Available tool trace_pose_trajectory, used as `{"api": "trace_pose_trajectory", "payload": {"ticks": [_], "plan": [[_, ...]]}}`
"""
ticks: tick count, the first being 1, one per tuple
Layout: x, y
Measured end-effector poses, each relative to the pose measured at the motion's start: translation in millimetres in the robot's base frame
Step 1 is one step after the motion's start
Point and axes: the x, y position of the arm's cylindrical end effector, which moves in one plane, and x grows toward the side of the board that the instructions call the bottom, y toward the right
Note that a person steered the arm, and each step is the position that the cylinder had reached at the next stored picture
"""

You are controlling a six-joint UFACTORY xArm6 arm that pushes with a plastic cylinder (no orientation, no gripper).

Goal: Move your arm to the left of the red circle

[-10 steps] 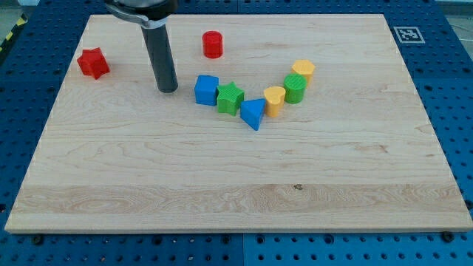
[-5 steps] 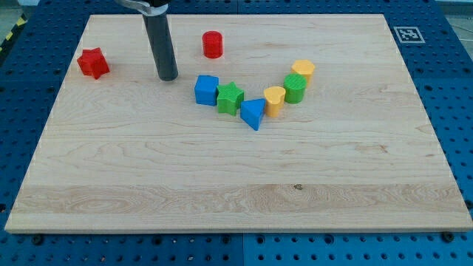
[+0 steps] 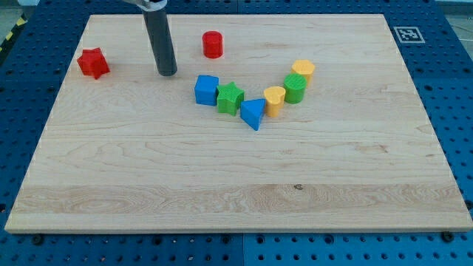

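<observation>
The red circle (image 3: 213, 44) is a short red cylinder near the view's top, a little left of centre. My tip (image 3: 167, 72) stands on the wooden board (image 3: 236, 177), down and to the left of the red circle, with a clear gap between them. A red star (image 3: 93, 63) lies further to the view's left of my tip. The rod rises from the tip to the view's top edge.
A curved row of blocks lies right of my tip: a blue cube (image 3: 206, 89), a green star (image 3: 230, 97), a blue triangle (image 3: 253, 113), a yellow block (image 3: 274, 100), a green cylinder (image 3: 295, 89), a yellow block (image 3: 302, 71).
My tip has slid toward the view's top, from beside the blue cube to a spot closer to the red circle. No block has moved.
</observation>
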Motion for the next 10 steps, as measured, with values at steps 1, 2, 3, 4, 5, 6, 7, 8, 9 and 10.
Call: {"api": "trace_pose_trajectory", "payload": {"ticks": [1,2,3,4,5,6,7,8,9,10], "plan": [[-4,0],[-12,0],[-30,0],[-43,0],[-45,0],[-45,-1],[-45,-5],[-45,-6],[-45,-6],[-49,-6]]}}
